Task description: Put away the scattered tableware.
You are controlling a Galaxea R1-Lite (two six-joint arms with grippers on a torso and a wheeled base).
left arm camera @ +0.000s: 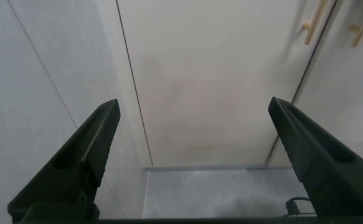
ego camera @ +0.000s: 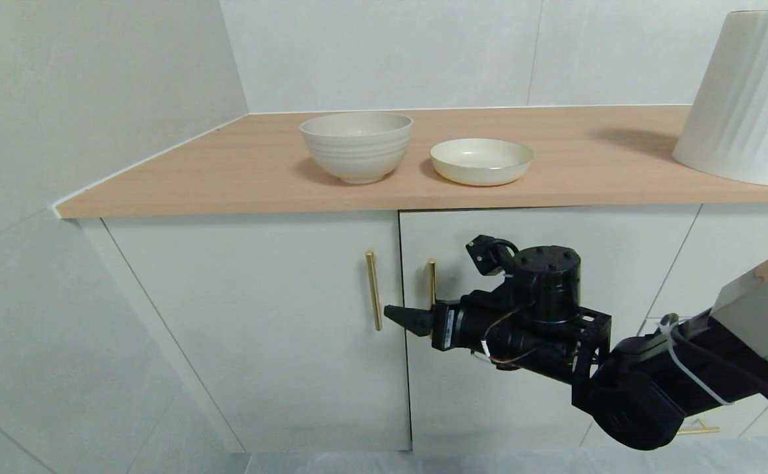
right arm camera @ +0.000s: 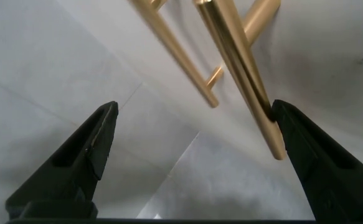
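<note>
A ribbed cream bowl (ego camera: 356, 145) and a shallow cream plate (ego camera: 481, 160) stand side by side on the wooden countertop (ego camera: 226, 178). Below it are two white cabinet doors with upright gold handles (ego camera: 373, 289) (ego camera: 431, 280). My right gripper (ego camera: 402, 317) is level with the handles' lower ends, its tip between them. In the right wrist view it (right arm camera: 193, 109) is open, with the nearer handle (right arm camera: 237, 68) just inside one finger (right arm camera: 312, 162). My left gripper (left arm camera: 193, 102) is open and holds nothing, facing the left cabinet door (left arm camera: 212, 81) low down.
A large white ribbed container (ego camera: 746, 99) stands on the counter at the far right. Tiled walls close the corner on the left and behind. Grey floor (left arm camera: 218, 193) runs along the cabinet base.
</note>
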